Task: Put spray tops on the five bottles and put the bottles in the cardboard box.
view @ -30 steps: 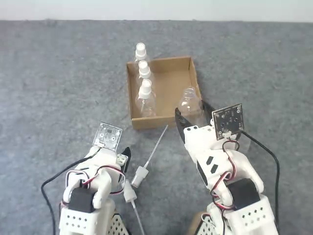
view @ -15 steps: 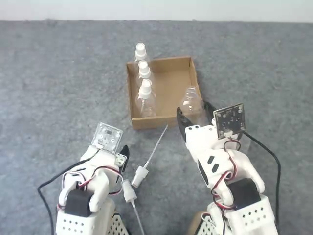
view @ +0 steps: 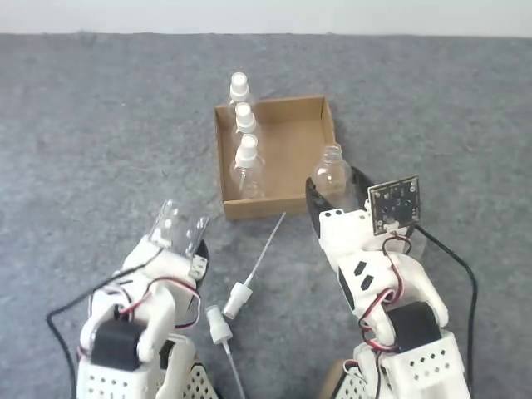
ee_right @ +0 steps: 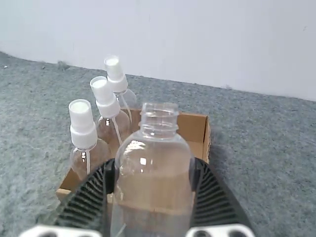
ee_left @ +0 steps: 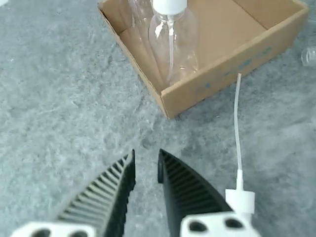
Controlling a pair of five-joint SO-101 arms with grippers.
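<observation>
Before the cardboard box (view: 274, 204), off its front left corner, over the grey desk (view: 100, 125): left pincer (ee_left: 146, 155), tips pointing toward the box. Jaws a little apart, with a narrow gap, gripping nothing. Just right of it, on the desk before the box: two loose spray tops. Nearer to the box, first spray top (view: 238, 298), lying with its thin tube (view: 268, 243) stretched toward the front wall of the box, tube end at the foot of that wall; touching or not, cannot tell. Farther from the box, second spray top (view: 219, 327), just beside the first, with tube running away from the box. Inside the box, along its left wall: three bottles in a row, each upright and each with white spray top already on: front bottle (view: 248, 162), middle bottle (view: 245, 120), back bottle (view: 239, 87) at the far left corner. At the front right corner of the box: right pincer (ee_right: 152, 173), clamped on the open bottle (ee_right: 153, 148), one black finger on each side of its clear body. Upright, neck bare and without spray top, standing before the box in the right wrist view. Seen from the high view, crossing the right wall of the box near that corner. Cannot tell whether resting on the desk or lifted from it.
</observation>
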